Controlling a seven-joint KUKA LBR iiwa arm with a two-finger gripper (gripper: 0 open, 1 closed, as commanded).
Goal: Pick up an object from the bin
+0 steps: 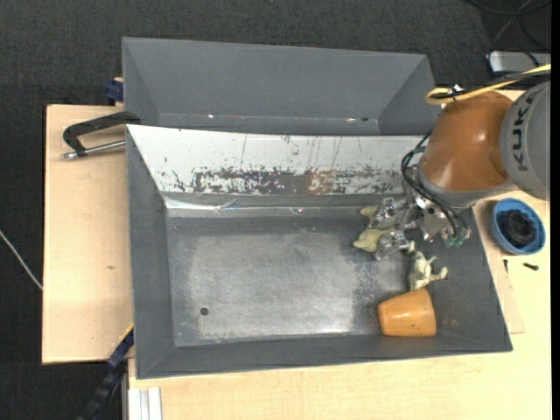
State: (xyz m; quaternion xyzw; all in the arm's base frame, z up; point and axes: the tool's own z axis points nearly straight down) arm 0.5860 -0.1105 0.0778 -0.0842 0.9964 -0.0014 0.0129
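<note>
Two things lie near the gripper (404, 232): a small pale figure (371, 240) just in front of it and an orange cup (408, 313) on its side toward the front wall; open or shut, I cannot tell.

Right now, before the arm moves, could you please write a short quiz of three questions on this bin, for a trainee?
1. True or false: the orange cup lies against the left wall of the bin.
2. Which thing is nearest to the gripper? A: the orange cup. B: the small pale figure. C: a red block.
3. Fill the gap: the small pale piece lies between the gripper and the ____.

Key: 1 false, since the cup lies near the front right corner; 2 B; 3 orange cup.
</note>
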